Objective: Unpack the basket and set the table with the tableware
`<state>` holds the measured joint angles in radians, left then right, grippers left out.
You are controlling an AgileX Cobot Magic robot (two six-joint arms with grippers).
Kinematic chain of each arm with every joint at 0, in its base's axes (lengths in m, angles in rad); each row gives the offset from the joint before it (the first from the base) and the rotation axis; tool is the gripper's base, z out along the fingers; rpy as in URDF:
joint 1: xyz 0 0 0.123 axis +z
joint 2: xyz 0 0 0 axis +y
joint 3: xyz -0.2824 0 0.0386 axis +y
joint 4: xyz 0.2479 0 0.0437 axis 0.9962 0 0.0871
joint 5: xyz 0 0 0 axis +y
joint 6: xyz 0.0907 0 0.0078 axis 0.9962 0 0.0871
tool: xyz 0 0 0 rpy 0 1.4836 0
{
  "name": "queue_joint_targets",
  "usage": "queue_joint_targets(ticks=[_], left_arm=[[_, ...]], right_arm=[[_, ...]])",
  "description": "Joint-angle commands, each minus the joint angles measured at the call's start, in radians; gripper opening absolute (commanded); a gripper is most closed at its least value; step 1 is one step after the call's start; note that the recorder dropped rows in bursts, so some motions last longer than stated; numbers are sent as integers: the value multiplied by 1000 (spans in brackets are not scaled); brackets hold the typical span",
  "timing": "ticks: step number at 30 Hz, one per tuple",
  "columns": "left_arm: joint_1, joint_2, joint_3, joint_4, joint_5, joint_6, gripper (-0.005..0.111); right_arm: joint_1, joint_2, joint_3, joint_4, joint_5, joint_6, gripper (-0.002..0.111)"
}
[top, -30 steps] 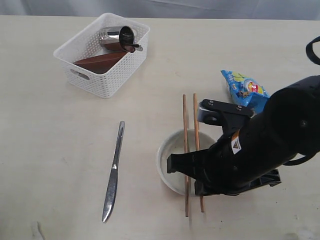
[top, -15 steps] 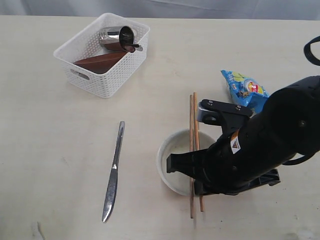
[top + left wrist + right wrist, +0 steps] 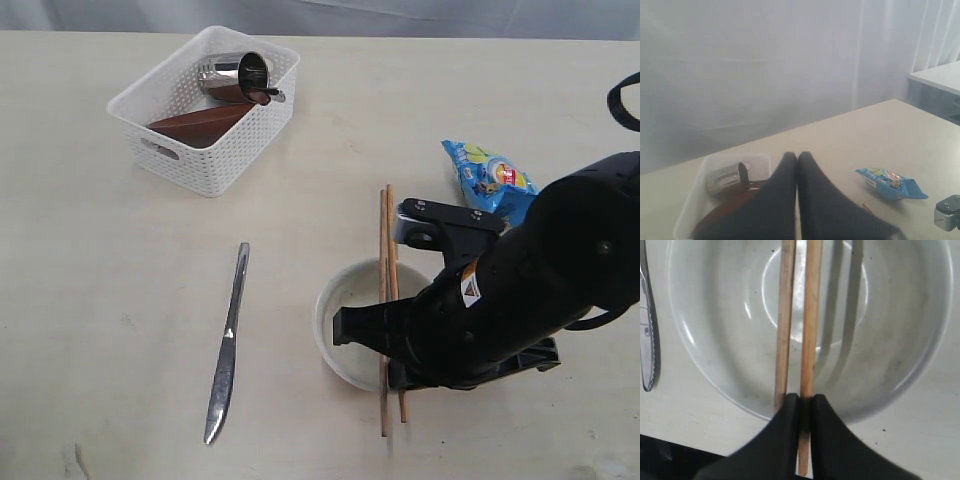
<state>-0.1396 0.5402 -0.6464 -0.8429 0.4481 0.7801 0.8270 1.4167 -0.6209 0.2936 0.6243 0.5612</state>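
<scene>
Pale beige and wood-grained, the table (image 3: 100,300) runs past every edge of the exterior view but the top one. The black right arm (image 3: 520,300) is bent low over the near right side, covering the right half of the cream bowl (image 3: 345,300) and its own pincer. A small yellow-and-white sticker (image 3: 470,288) on the arm is too small to read.

The white woven-look basket (image 3: 215,165) stands far left. Inside it a steel cup (image 3: 232,75) lies on its side above a brown saucer (image 3: 195,125), which is partly hidden by the wall. The blue snack bag (image 3: 488,178) lies beyond the arm, its near end covered and its print illegible. A steel knife (image 3: 227,345) lies on the table left of the bowl.

Two wooden chopsticks (image 3: 388,230) lie close together across the bowl. In the wrist view the right pincer (image 3: 801,397) is closed on one of the chopsticks: one runs between the fingers, the other disappears behind one finger.

The left pincer (image 3: 797,155) is raised and pressed shut on nothing.
</scene>
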Motion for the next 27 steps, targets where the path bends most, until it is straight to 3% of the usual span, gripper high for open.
queue_joint_targets(ticks=[1,21,27], left_arm=[[1,-6,0,-9,-9,-3,0],[1,-6,0,-9,-9,-3,0],[1,-6,0,-9,-9,-3,0]], right_arm=[[3,4,5,-5,-2,-1,0],[3,4,5,-5,2,2,1],[3,4,5,-5,6,14,30]])
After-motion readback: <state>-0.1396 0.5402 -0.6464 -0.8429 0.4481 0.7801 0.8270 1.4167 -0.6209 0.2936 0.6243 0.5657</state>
